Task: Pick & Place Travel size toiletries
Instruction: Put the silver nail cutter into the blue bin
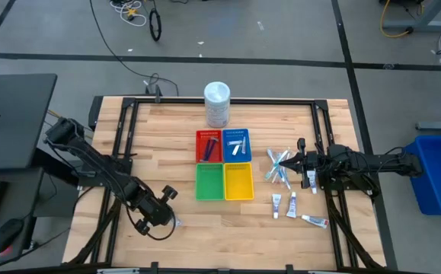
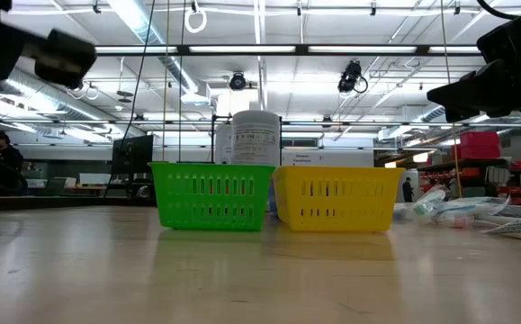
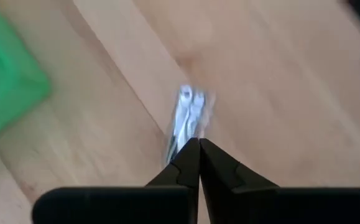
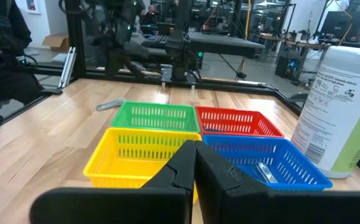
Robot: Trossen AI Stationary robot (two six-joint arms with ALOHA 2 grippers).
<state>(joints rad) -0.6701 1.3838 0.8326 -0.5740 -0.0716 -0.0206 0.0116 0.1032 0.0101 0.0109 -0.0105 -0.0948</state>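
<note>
My left gripper (image 1: 168, 215) hovers shut over the near-left of the table, with no gap between its fingers (image 3: 198, 149). A small silvery-white sachet (image 3: 189, 115) lies flat on the wood (image 4: 111, 104) just past its fingertips. My right gripper (image 1: 301, 160) is shut with nothing between its fingers (image 4: 195, 149), and stands beside a pile of pale-blue and white toothbrush sticks (image 1: 278, 166). Several white squeeze tubes (image 1: 284, 204) lie on the table nearer than that pile. The red tray (image 1: 209, 145) holds a dark-blue stick, and the blue tray (image 1: 236, 144) holds pale items.
Four trays sit together at the table's centre: red, blue, green (image 1: 209, 183) and yellow (image 1: 238, 183). A tall white tub (image 1: 217, 103) stands behind them at the far edge. Bare wood lies to the left of the trays and along the near edge.
</note>
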